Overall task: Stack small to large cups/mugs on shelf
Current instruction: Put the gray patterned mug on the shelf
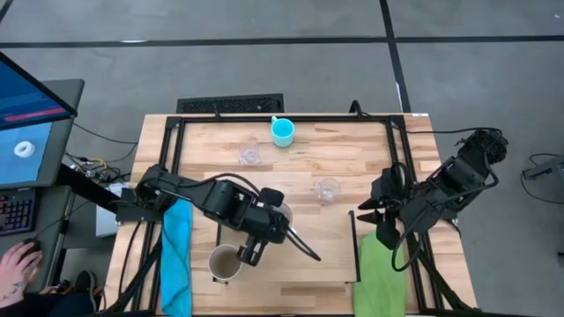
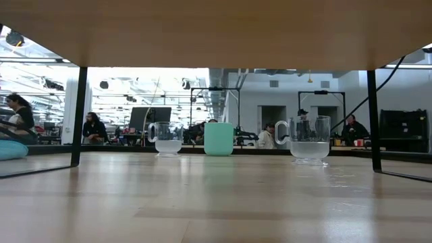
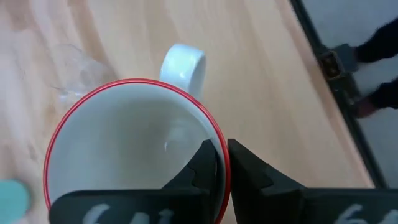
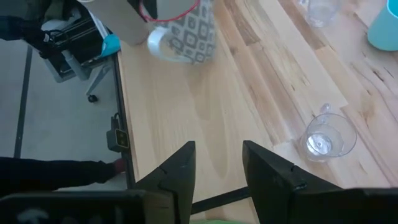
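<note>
My left gripper (image 1: 267, 227) is shut on a white mug (image 3: 134, 146) with a red rim and a grey-patterned outside (image 4: 189, 31), over the near middle of the shelf (image 1: 352, 150). A beige-tan mug (image 1: 224, 262) stands on its base just nearer. On the table beyond the shelf stand a bright blue mug (image 1: 282, 132) at the far side and two clear glasses (image 1: 250, 156) (image 1: 328, 189). My right gripper (image 4: 217, 162) is open and hovers near the shelf's right rail, touching nothing. The black tumbler is out of view. My left gripper pinches the white mug's rim (image 3: 219, 140) about a quarter turn from the handle (image 3: 183, 62), one finger (image 3: 202, 168) inside the mug and one outside. The fingers come from above, pointing down. The mug hangs upright; whether its base is off the board I cannot tell.
A blue cloth (image 1: 176, 255) lies just inside the left rail and a green cloth (image 1: 379, 273) just inside the near right. A person's hand (image 1: 18, 264) rests at a keyboard beyond the table's left edge. Bare board lies between the glasses and the right rail.
</note>
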Controlling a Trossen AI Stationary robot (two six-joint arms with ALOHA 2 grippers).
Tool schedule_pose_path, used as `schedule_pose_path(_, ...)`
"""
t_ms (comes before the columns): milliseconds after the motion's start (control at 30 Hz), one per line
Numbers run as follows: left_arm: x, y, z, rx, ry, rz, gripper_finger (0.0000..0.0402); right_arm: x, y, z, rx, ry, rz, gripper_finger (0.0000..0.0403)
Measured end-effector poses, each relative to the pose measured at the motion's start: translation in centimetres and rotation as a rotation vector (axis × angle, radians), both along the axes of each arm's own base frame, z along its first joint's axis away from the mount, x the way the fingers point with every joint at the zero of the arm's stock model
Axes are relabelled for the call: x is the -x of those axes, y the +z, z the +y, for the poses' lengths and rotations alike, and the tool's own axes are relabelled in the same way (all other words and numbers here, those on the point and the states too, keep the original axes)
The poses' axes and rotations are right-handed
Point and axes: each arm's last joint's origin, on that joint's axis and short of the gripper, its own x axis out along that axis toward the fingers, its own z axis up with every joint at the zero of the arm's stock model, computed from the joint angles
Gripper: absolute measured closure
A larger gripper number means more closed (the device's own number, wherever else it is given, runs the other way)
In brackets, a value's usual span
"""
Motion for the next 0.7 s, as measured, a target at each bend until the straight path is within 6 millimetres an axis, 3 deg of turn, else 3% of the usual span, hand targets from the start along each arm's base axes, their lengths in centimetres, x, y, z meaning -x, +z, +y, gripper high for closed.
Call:
schedule_pose_path(300, 0.47, -0.04, -0.92, -0.003, -0.005, 0.006, 0.0393, -0.04, 0.04, 0.04, -0.005, 0.001, -0.005, 0.025)
schedule_pose_path(700, 0.56, 0.43, -0.73, -0.006, -0.011, -0.025, 0.0394, -0.05, 0.08, 0.12, -0.012, 0.006, -0.008, 0.025)
